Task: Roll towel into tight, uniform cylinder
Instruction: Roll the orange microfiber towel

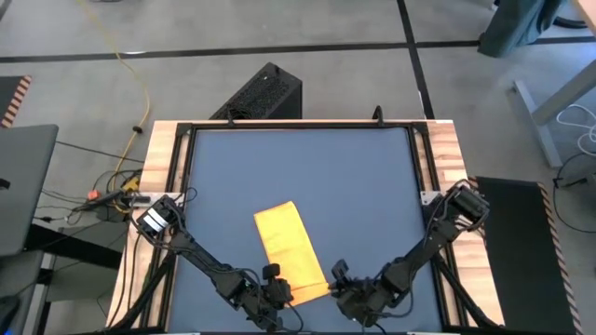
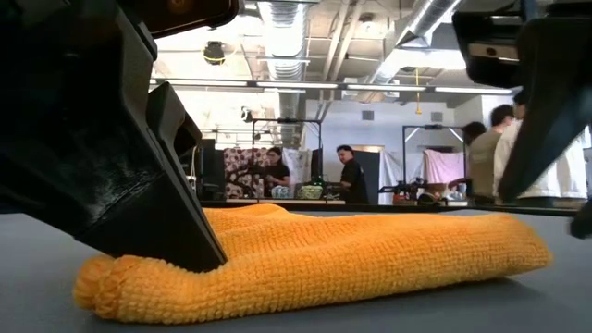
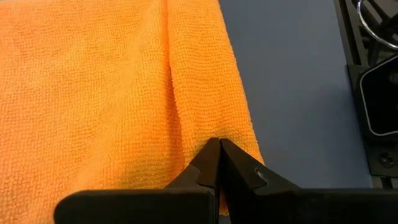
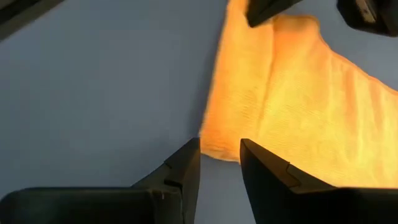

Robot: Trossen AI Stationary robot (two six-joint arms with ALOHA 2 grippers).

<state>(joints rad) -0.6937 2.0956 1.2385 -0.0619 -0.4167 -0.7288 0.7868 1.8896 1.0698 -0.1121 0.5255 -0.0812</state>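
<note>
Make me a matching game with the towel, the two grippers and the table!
Things:
1. towel
2. left gripper
3. right gripper
4. table

States:
A. fingers apart, just short of the towel's near edge
B. dark blue-grey top
C. yellow, lying as a flat folded strip
D. fingers shut, tips pressed on the towel's near corner

Pairs: 1-C, 2-D, 3-A, 4-B

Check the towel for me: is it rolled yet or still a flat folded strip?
Still a flat folded strip: the towel lies long and low on the mat, with no roll formed.
</note>
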